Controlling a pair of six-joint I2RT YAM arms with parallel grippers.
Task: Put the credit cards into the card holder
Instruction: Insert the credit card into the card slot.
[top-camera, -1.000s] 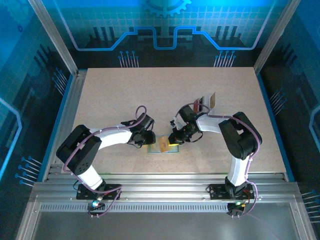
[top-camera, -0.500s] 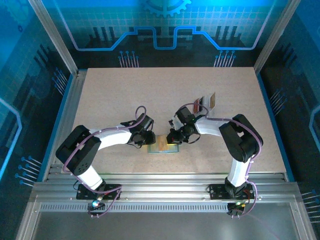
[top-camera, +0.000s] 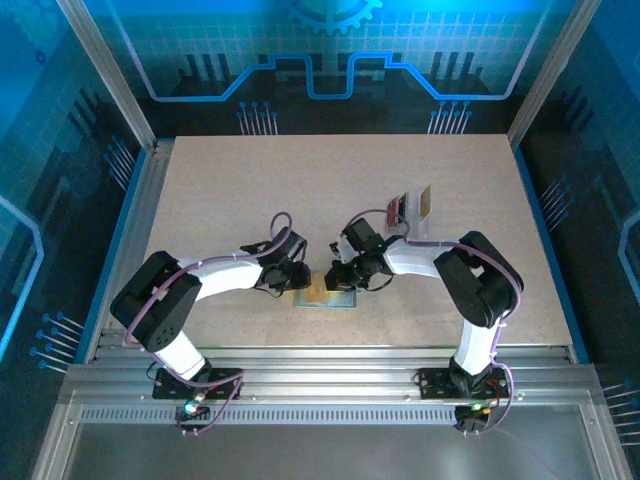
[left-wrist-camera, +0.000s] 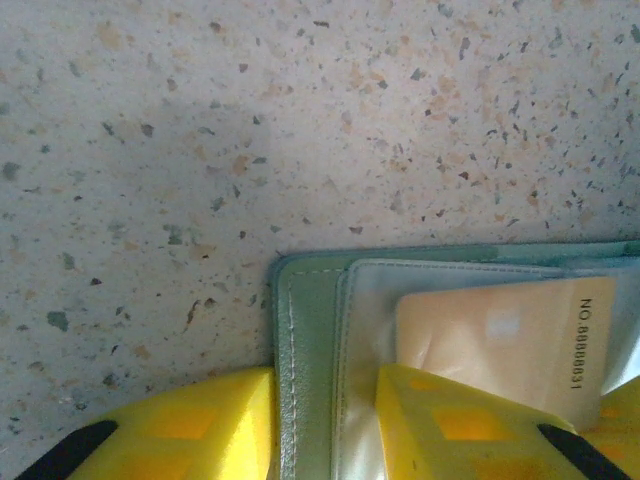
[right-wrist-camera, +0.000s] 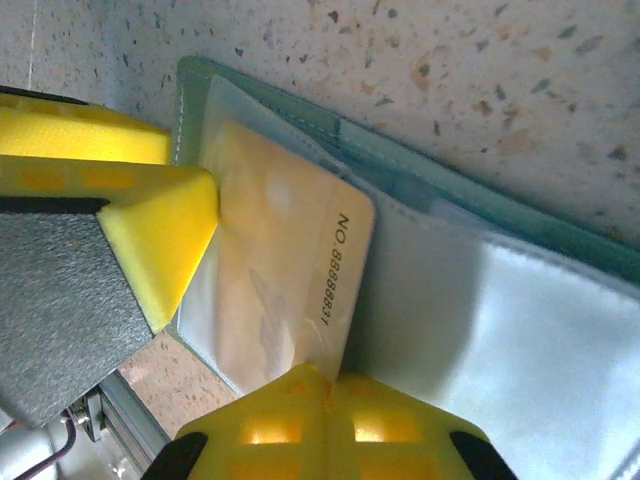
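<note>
Orange-gold card (right-wrist-camera: 275, 270) seemingly inside card holder (right-wrist-camera: 520, 300)

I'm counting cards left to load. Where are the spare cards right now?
In the top view, the spare cards lie right of the table's centre, behind the right arm, apart from the card holder.

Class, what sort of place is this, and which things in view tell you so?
Probably a robot test cell or lab: a speckled table fenced by an aluminium frame, blue circuit-pattern wall panels, and two bolted arms working on a card holder.
</note>
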